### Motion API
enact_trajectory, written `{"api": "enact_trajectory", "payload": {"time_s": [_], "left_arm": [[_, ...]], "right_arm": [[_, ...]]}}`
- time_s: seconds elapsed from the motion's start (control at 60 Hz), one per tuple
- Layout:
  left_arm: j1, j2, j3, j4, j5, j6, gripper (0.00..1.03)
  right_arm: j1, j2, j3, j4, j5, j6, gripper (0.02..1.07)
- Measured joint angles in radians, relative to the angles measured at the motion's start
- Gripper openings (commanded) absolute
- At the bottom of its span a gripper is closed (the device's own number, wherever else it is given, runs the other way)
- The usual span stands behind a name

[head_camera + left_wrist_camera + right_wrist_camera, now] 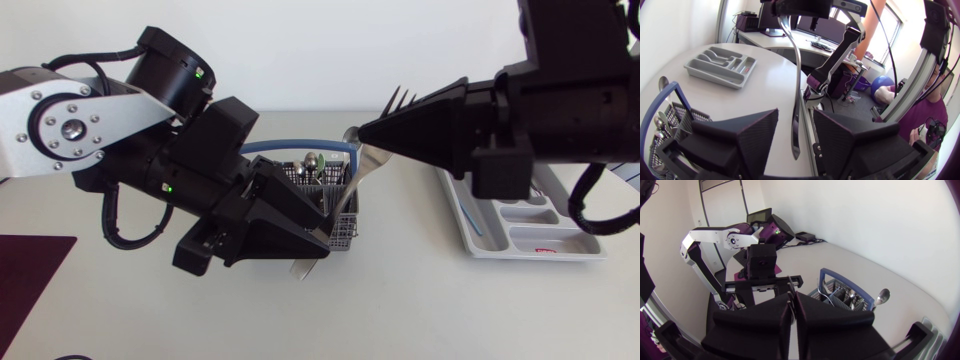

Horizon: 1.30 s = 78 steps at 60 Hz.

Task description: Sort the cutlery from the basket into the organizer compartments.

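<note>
Steel fork held over the cutlery basket, between two grippers

The right gripper [368, 130] is clamped narrow on a shiny steel fork [799, 90] above the dark wire-mesh basket with a blue hoop handle [345, 238], the tines sticking out past its tip. The fork's long handle slants down toward the basket and hangs between the spread fingers of the left gripper [796, 131], which stand wide and apart from it. A metal spoon [882, 296] stands upright in the basket. The grey plastic compartment organizer [560, 247] lies well apart from the basket, on the right arm's side.
</note>
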Motion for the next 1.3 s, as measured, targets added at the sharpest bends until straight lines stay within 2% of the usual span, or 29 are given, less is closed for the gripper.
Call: {"api": "enact_trajectory", "payload": {"time_s": [0.167, 0.233, 0.567, 0.667, 0.767, 0.883, 0.967, 1.05, 1.167, 1.3], "left_arm": [[0.0, 0.0, 0.0, 0.0, 0.004, 0.002, 0.16], [-0.002, 0.0, 0.0, 0.0, 0.005, 0.002, 0.04], [-0.015, 0.0, 0.0, -0.023, 0.012, 0.006, 0.03], [-0.015, 0.0, 0.005, -0.023, 0.009, 0.006, 0.03], [-0.015, -0.002, 0.008, -0.023, -0.019, 0.002, 0.03], [-0.015, -0.006, 0.008, -0.022, -0.062, -0.003, 0.03], [-0.016, -0.016, 0.008, -0.009, -0.112, -0.022, 0.03], [-0.021, -0.031, 0.008, 0.063, -0.183, -0.068, 0.03], [-0.071, -0.06, 0.007, 0.214, -0.36, -0.158, 0.03], [-0.166, -0.076, -0.01, 0.339, -0.56, -0.22, 0.03]], "right_arm": [[0.0, -0.002, 0.0, 0.001, -0.008, 0.0, 0.09], [0.0, -0.002, 0.0, 0.001, -0.013, 0.0, 0.09], [0.0, -0.007, -0.024, 0.031, -0.031, 0.0, 0.13], [-0.002, -0.007, -0.027, 0.047, -0.027, 0.004, 0.3], [-0.004, -0.008, -0.033, 0.051, 0.001, 0.005, 0.34], [-0.01, -0.019, -0.045, 0.055, 0.04, 0.005, 0.56], [-0.018, -0.032, -0.048, 0.058, 0.061, 0.006, 0.65], [-0.032, -0.043, -0.049, 0.06, 0.087, 0.008, 0.66], [-0.054, -0.045, -0.049, 0.062, 0.105, 0.019, 0.66], [-0.069, -0.034, -0.049, 0.073, 0.109, 0.026, 0.66]]}}
